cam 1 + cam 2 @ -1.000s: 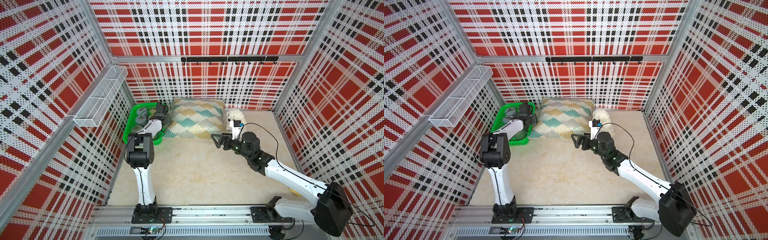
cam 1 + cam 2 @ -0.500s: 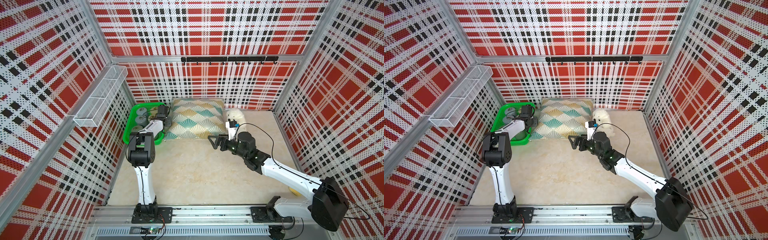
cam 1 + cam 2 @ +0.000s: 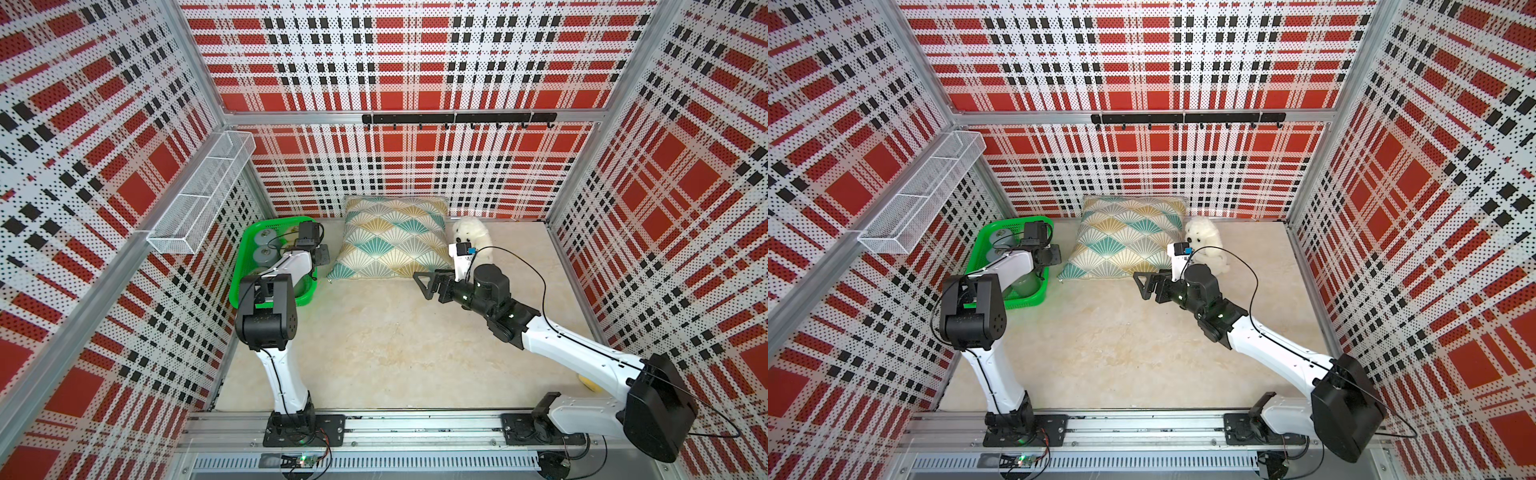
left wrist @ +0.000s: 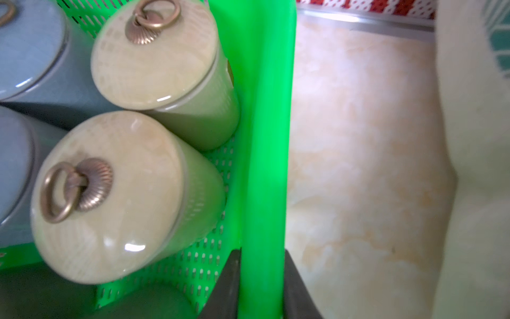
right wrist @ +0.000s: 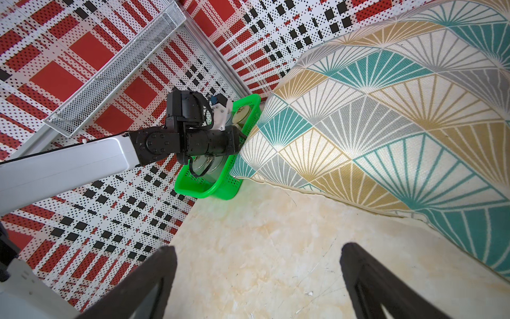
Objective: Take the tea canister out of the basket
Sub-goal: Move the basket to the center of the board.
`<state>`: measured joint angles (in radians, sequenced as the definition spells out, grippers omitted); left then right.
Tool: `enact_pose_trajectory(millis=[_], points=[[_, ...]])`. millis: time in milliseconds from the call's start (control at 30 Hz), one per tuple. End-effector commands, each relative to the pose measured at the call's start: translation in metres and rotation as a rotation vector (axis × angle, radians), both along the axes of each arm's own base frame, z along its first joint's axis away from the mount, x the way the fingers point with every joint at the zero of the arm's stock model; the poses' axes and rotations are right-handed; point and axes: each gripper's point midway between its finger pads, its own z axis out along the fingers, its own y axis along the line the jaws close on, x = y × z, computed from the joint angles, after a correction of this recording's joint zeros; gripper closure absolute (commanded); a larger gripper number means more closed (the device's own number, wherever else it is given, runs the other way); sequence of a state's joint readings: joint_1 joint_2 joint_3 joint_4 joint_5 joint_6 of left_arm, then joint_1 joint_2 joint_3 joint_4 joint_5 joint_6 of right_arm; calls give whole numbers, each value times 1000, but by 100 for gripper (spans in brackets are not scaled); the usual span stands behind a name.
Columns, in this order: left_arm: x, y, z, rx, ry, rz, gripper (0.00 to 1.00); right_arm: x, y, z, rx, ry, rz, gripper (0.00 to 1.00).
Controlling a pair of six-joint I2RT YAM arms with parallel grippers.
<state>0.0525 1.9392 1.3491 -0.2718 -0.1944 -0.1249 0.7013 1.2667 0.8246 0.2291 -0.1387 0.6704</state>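
Left gripper [image 4: 261,279] clamps the basket [image 4: 265,82] wall, nearest tea canister [image 4: 110,193] just beside it, inside.

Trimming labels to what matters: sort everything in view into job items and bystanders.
Job: basket; tea canisters inside it; left tool, clamped on the basket's wall.
Bystanders: pillow; plush toy; wire rack; hook rail; right tool, open.

Robot lab cell, plaid pegboard walls [image 3: 415,62]
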Motion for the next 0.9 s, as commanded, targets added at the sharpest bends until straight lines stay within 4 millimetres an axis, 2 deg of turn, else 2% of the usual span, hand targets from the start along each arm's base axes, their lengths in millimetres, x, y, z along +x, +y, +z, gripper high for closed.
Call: enact_pose_trajectory(millis=[0, 67, 100, 300, 633, 700, 733, 867], points=[[-38, 21, 5, -32, 30, 168, 89, -2, 4, 12, 16, -24, 12, 0], [-49, 16, 5, -50, 30, 169, 89, -3, 5, 13, 17, -25, 14, 0], [-56, 14, 4, -59, 33, 171, 89, -2, -8, -23, -261, -103, 22, 0], [-86, -11, -1, -78, 63, 165, 89, -4, -7, -25, -270, -104, 27, 0], [-115, -93, -1, -167, 63, 50, 89, -2, -8, -26, -281, -105, 17, 0], [-119, -113, 0, -174, 57, 20, 88, -2, -8, -25, -281, -106, 17, 0], [-122, -133, 0, -179, 59, -21, 88, -2, -9, -25, -281, -108, 15, 0], [-129, -179, 2, -208, 44, -90, 88, -1, -11, -24, -289, -111, 3, 0]])
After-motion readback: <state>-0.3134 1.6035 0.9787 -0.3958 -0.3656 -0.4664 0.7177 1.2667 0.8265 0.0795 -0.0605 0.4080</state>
